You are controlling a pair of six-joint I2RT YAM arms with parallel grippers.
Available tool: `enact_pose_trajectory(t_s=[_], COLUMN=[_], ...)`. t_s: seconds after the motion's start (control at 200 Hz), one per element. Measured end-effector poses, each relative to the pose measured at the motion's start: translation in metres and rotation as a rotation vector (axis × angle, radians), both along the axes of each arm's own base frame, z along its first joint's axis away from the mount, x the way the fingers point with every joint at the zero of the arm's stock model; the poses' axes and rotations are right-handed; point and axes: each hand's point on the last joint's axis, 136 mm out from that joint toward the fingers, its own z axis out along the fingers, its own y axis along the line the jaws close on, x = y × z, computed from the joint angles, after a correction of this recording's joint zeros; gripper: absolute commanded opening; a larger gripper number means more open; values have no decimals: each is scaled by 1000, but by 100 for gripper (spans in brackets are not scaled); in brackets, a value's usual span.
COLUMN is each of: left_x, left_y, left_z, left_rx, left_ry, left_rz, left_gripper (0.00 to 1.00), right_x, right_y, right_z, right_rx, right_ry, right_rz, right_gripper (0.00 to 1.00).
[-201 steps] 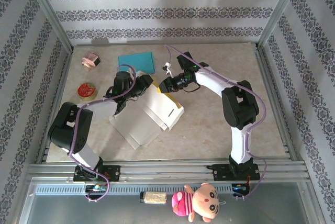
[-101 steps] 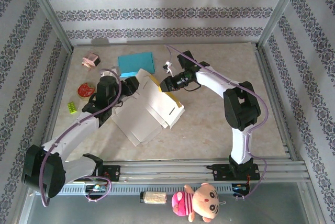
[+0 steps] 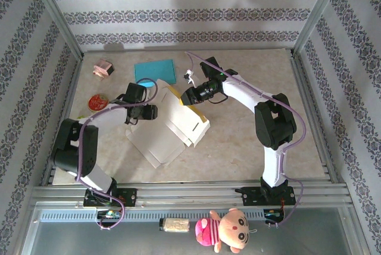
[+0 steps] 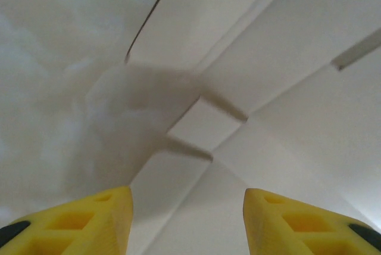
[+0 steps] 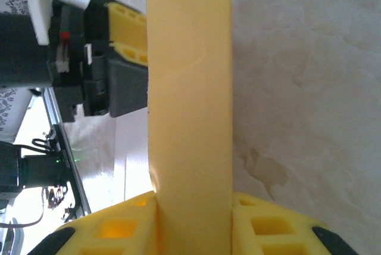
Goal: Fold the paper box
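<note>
Box [image 3: 159, 140] lies opened out, mostly flat and white, in the middle of the surface [image 3: 244, 148], somewhat nearer the left edge than the right. One yellow flap [image 5: 190, 88] at its far end stands lifted off the surface. The right arm [image 3: 250, 97] reaches in from the right edge, and its jaws are clenched on this flap: in the right wrist view the yellow strip runs straight up between the two fingers [image 5: 280, 225], pressed by both.

The left arm [image 3: 89, 130] comes across from the left edge and ends at the box's left side. Its jaws stand released, with nothing between them. In the left wrist view the fingers [image 4: 101, 213] are set apart above white panels and creases; whether they touch the card I cannot tell.

A teal sheet [image 3: 156, 70] lies near the far edge, just beyond the box. A pink thing [image 3: 103, 68] sits by the far-left corner, and a red round thing [image 3: 97, 101] by the left edge.
</note>
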Motion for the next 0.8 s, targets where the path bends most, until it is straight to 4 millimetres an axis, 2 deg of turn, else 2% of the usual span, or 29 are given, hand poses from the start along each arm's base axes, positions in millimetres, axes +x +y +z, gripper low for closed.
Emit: enact_pose_trajectory(t_s=[0.19,0.355,0.495,0.66,0.8], left_x=[26,32,26,21,20], left_y=[-5,-9,-14,-18,-19], left_z=[1,-3,-10,-15,-15], left_rx=[-6,-45,-86,-107,-114], left_ry=[-13,13,59,86,91], left_rz=[-103,-155,-181,-203,-206], left_gripper=[55,53,45,24,17], right_x=[-1,0,-1,-5,-3], right_y=[0,1,-1,0,-2], right_z=[1,5,4,2,1], right_rx=[-4,-3,-13,-28,-41], right_ry=[4,-2,6,19,13], right_rz=[2,1,-2,1,-6], right_gripper=[28,28,28,28,28])
